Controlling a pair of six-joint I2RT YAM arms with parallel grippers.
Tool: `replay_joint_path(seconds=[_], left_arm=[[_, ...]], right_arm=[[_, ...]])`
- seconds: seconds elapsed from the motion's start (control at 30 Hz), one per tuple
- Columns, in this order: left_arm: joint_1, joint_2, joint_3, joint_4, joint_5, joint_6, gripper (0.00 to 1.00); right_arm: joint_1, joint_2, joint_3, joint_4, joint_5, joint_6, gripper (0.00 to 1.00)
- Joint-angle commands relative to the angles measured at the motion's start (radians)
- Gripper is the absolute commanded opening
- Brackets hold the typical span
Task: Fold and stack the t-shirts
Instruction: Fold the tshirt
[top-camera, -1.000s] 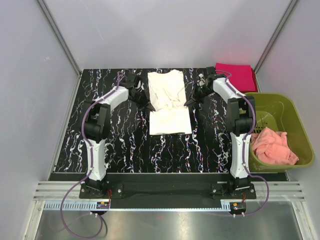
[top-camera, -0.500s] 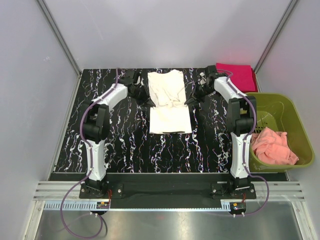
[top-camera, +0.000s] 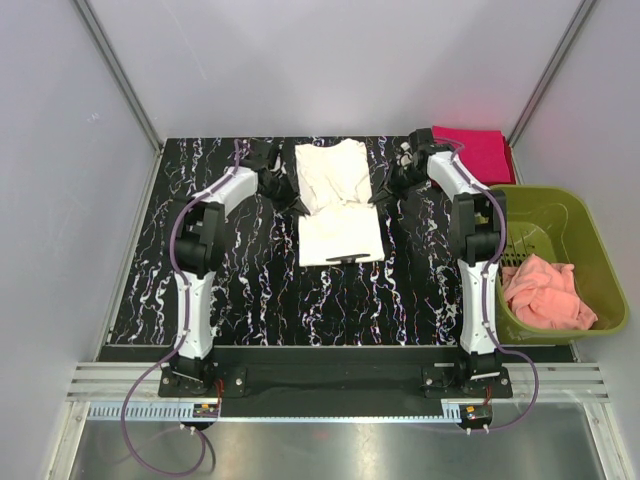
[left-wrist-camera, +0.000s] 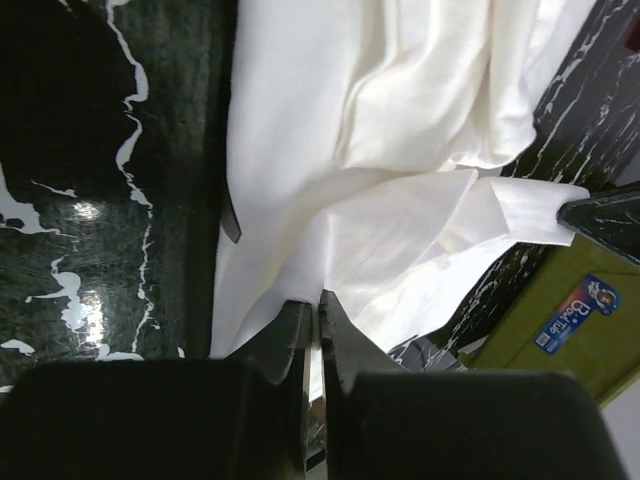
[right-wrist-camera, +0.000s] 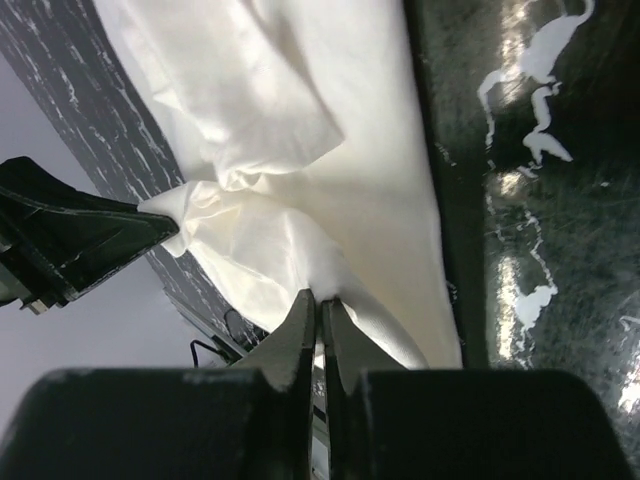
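The cream-white t-shirt (top-camera: 338, 235) lies in the middle of the table. Its upper layer (top-camera: 333, 175) is folded over and bunched toward the back. A dark bit of print (top-camera: 345, 259) shows at its near hem. My left gripper (top-camera: 298, 206) is at the shirt's left edge, and in the left wrist view it (left-wrist-camera: 316, 300) is shut on a pinch of the cream cloth (left-wrist-camera: 400, 230). My right gripper (top-camera: 377, 199) is at the right edge, likewise shut (right-wrist-camera: 320, 296) on the cloth (right-wrist-camera: 300, 210). The magenta-red t-shirt (top-camera: 474, 150) lies folded at the back right corner.
An olive-green basket (top-camera: 590, 245) stands off the table's right side with a pink cloth (top-camera: 545, 292) in it. Grey walls close in the back and both sides of the black marbled table (top-camera: 240, 280).
Both grippers have moved toward the back of the table with the cream cloth in them, drawing the folded layer farther back. A dark strip of print now shows at the near hem.
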Motion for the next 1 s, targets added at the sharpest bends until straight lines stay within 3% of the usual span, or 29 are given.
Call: replay_joint_path(seconds=[0.0, 0.13, 0.23, 0.33, 0.43, 0.57, 0.67, 0.7, 0.8, 0.97], left_arm=[[0.010, 0.008, 0.047, 0.002, -0.015, -0.005, 0.07], [0.015, 0.007, 0.098, -0.035, -0.078, 0.037, 0.36], [0.010, -0.018, 0.214, -0.185, -0.236, 0.143, 0.52], [0.010, -0.135, 0.190, -0.186, -0.327, 0.208, 0.55], [-0.014, -0.280, 0.018, -0.040, -0.247, 0.197, 0.51], [-0.074, -0.381, -0.238, 0.228, -0.098, 0.095, 0.33], [-0.128, -0.357, -0.373, 0.403, -0.025, 0.019, 0.22], [-0.131, -0.325, -0.387, 0.443, 0.009, -0.010, 0.19], [-0.134, -0.252, -0.401, 0.563, 0.038, -0.038, 0.17], [-0.122, -0.147, -0.321, 0.623, 0.060, -0.031, 0.17]], right_arm=[[-0.014, 0.033, 0.057, 0.000, -0.032, 0.008, 0.07], [-0.025, 0.079, 0.140, -0.049, -0.013, -0.018, 0.27], [-0.034, 0.080, 0.246, -0.188, 0.108, -0.096, 0.45], [-0.023, -0.004, 0.228, -0.238, 0.247, -0.139, 0.54], [0.004, -0.148, 0.001, -0.099, 0.196, -0.098, 0.63], [0.070, -0.262, -0.272, 0.128, 0.109, -0.008, 0.55], [0.121, -0.250, -0.346, 0.257, 0.026, 0.051, 0.33], [0.127, -0.244, -0.366, 0.304, 0.011, 0.093, 0.19], [0.133, -0.204, -0.417, 0.476, -0.046, 0.158, 0.00], [0.127, -0.107, -0.371, 0.596, -0.095, 0.161, 0.00]])
